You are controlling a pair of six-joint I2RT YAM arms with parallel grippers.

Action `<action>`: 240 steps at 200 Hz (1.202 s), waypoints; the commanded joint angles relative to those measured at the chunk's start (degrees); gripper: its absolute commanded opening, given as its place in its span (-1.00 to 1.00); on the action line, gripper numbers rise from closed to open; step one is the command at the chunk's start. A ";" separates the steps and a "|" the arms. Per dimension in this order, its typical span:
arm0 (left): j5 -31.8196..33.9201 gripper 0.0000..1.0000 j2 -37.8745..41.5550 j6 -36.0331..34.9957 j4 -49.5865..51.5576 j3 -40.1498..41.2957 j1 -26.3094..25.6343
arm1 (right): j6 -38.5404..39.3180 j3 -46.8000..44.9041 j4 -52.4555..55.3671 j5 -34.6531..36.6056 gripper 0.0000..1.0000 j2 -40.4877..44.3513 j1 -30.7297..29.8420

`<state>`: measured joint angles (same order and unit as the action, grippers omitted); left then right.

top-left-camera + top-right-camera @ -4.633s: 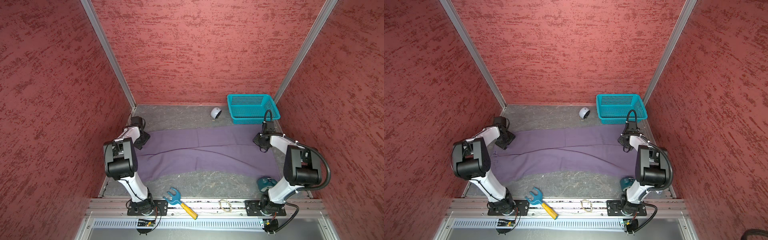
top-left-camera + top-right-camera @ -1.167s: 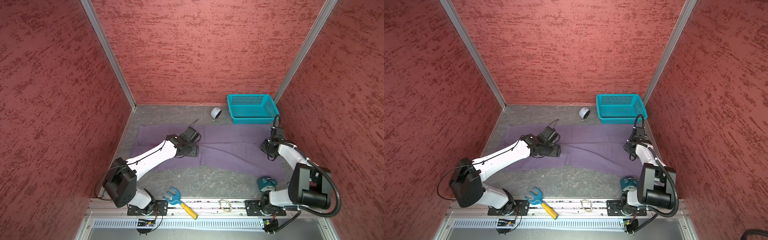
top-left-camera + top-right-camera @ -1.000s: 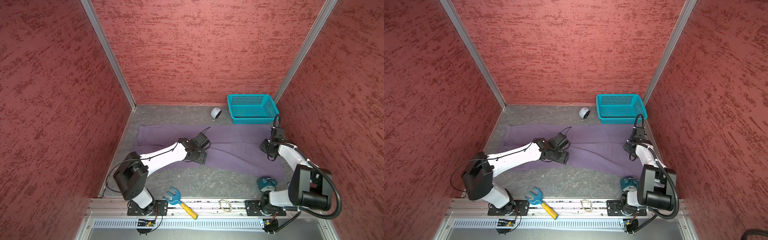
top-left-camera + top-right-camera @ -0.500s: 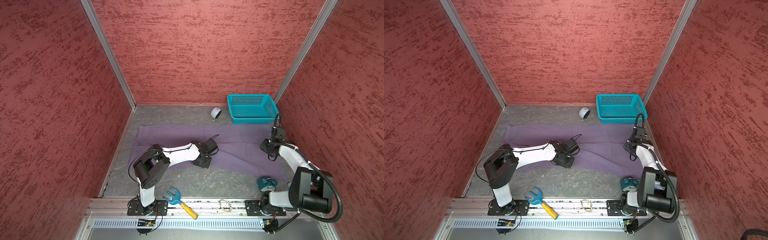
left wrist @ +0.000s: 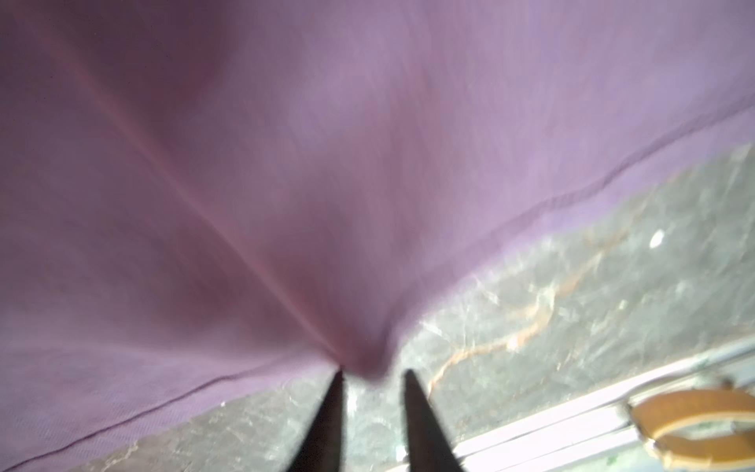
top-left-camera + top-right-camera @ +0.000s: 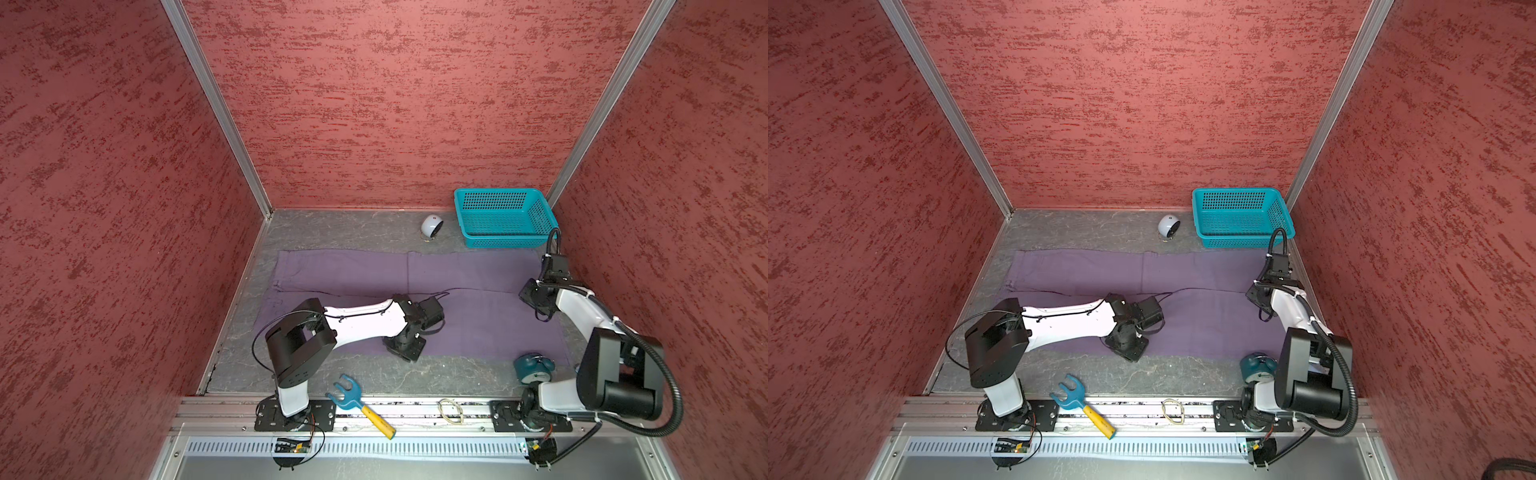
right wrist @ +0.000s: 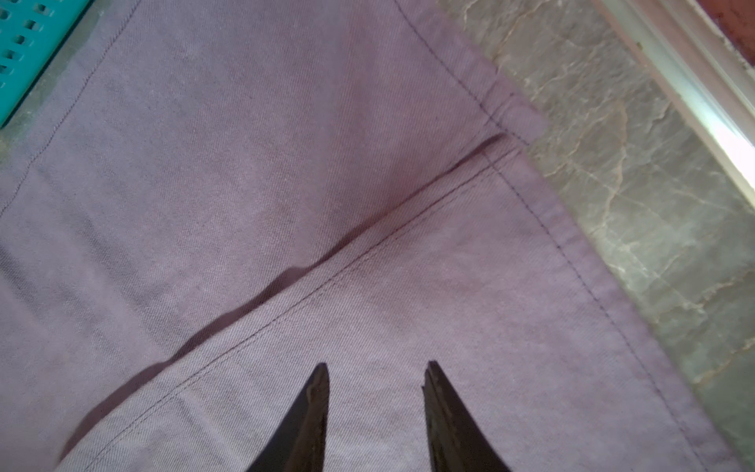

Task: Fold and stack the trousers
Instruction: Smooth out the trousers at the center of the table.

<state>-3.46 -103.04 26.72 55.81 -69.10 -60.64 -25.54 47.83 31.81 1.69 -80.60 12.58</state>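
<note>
The purple trousers lie spread flat across the table in both top views, legs running left to right. My left gripper points down at their near edge around the middle. In the left wrist view its jaws stand apart, and a puckered point of the cloth reaches just to the tips, with bare table showing in the gap. My right gripper hovers over the right end of the trousers. In the right wrist view it is open above a seam, with nothing between its fingers.
A teal basket stands in the back right corner, a white round object beside it. A teal round thing sits by the right arm's base. A blue and yellow tool and a wire ring lie on the front rail.
My left arm has reached out and its gripper has moved from the left end of the trousers to the middle of their near edge. The right arm has shifted a little to the right and toward the front.
</note>
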 commanded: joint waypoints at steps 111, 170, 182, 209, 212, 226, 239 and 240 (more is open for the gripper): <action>-2.06 0.57 8.24 -4.16 -5.33 -11.12 45.15 | -0.74 7.40 -0.36 4.07 -0.59 -5.80 0.05; 2.61 0.67 -10.27 -0.62 -5.46 -23.55 52.08 | -0.46 11.22 0.74 5.95 -0.44 -11.86 0.14; 4.00 0.67 -13.52 -0.69 -4.49 -26.60 52.35 | -0.26 11.40 0.92 6.93 -0.35 -13.01 0.17; 5.23 0.68 -18.45 -1.03 -3.63 -31.05 53.42 | 0.47 11.46 1.71 6.38 -0.40 -14.95 1.76; 5.17 0.68 -18.76 -1.05 -3.75 -31.28 53.60 | 0.55 11.41 1.76 5.94 -0.41 -15.01 1.98; 5.48 0.67 -20.08 -1.28 -4.13 -32.27 54.50 | 0.75 11.01 1.61 5.58 -0.41 -15.31 2.79; 5.45 0.67 -21.55 -1.41 -4.42 -33.25 55.38 | 0.84 11.45 1.97 5.97 -0.41 -15.96 3.46; 5.38 0.67 -21.70 -1.36 -4.41 -33.32 55.46 | 0.80 11.52 2.04 6.00 -0.41 -16.02 3.53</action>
<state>0.45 -122.32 25.45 51.70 -100.33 -7.18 -25.52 57.82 32.77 6.79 -95.94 14.68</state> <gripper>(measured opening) 0.836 0.296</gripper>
